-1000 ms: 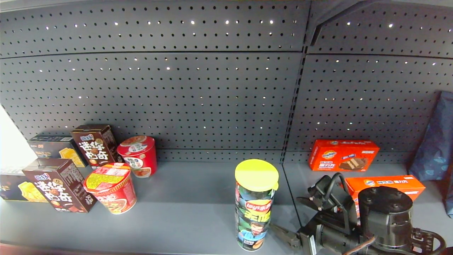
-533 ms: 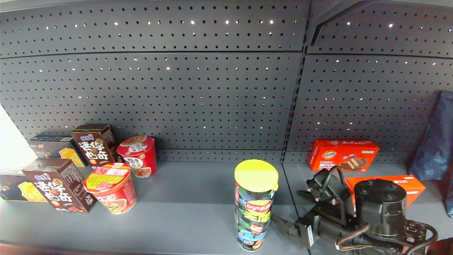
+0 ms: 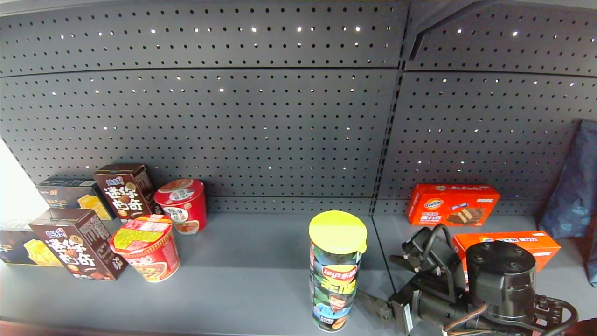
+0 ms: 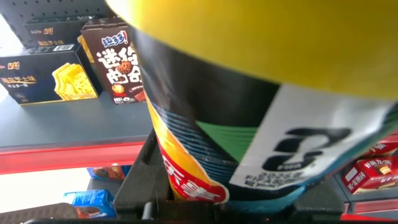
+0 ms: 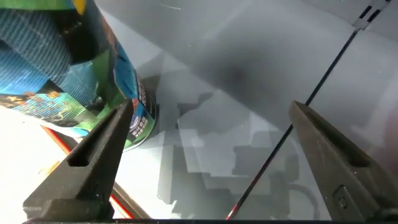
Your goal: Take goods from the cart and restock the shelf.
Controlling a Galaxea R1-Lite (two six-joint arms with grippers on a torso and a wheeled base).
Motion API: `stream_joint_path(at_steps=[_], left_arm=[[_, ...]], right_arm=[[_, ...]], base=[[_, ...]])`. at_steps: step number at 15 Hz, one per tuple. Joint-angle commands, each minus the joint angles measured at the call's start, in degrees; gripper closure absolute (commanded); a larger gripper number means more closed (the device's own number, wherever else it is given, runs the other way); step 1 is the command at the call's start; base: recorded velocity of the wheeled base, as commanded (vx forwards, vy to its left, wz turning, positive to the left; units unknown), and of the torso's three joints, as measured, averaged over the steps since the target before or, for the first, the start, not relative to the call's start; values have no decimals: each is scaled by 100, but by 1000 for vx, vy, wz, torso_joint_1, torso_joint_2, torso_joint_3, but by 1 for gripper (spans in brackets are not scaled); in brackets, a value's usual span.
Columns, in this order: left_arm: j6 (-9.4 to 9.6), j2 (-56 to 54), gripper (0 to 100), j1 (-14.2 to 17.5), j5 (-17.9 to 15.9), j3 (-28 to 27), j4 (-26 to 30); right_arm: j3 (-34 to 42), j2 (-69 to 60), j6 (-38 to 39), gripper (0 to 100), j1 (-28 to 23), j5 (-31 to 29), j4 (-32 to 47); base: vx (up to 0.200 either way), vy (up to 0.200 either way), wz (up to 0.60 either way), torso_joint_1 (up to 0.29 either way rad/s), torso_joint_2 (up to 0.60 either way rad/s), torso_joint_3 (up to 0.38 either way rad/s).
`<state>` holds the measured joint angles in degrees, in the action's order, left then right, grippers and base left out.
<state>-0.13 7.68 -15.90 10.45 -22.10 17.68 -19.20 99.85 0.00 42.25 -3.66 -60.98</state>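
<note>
A tall chip can with a yellow lid stands upright near the front of the grey shelf. My right gripper sits low just to its right, open, with nothing between the fingers. In the right wrist view the same can is just outside one finger, and the gripper spans bare shelf. A second chip can with a yellow lid sits very close in the left wrist view, held in my left gripper below shelf level.
Brown and black snack boxes and two red noodle cups stand at the shelf's left. Two orange boxes lie on the right section, past a divider seam. A dark blue bag leans at far right. Lower shelves hold more goods.
My right arm has shifted slightly left toward the standing can and wavered up and down. The can and the other goods have not moved.
</note>
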Motion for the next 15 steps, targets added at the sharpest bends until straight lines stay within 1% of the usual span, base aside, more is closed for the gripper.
stream_joint_path(at_steps=[1, 7, 9, 10, 11, 12, 13, 14, 15], left_arm=[[-4, -12, 100, -1, 1, 4, -1], [-4, -21, 100, 8, 1, -13, -1], [13, -30, 100, 25, 1, -49, -1], [49, -30, 100, 34, 1, -93, -10], [110, -12, 100, 25, 1, -154, -27], [277, 49, 100, -10, -34, -260, -27], [453, 190, 100, -71, -60, -365, -36], [523, 410, 100, -247, -87, -532, -54], [514, 594, 100, -388, -87, -673, -45]], right_arm=[[22, -45, 0, 0, 29, 14, -2], [66, -106, 18, 0, 90, -3, -11], [329, -941, 79, 0, 20, -47, -2], [514, -1354, 79, 0, -130, -118, 51], [777, -1873, 26, 0, -349, -179, 60], [971, -2515, -105, 0, -393, -214, 112], [1050, -3086, -308, 0, -402, -320, 394], [997, -3991, -483, 0, -393, -636, 1281], [918, -4686, -492, 0, -376, -1014, 2125]], base=[[0, 0, 0, 0, 0, 0], [0, 0, 0, 0, 0, 0], [0, 0, 0, 0, 0, 0], [0, 0, 0, 0, 0, 0], [0, 0, 0, 0, 0, 0], [0, 0, 0, 0, 0, 0], [0, 0, 0, 0, 0, 0], [0, 0, 0, 0, 0, 0], [0, 0, 0, 0, 0, 0]])
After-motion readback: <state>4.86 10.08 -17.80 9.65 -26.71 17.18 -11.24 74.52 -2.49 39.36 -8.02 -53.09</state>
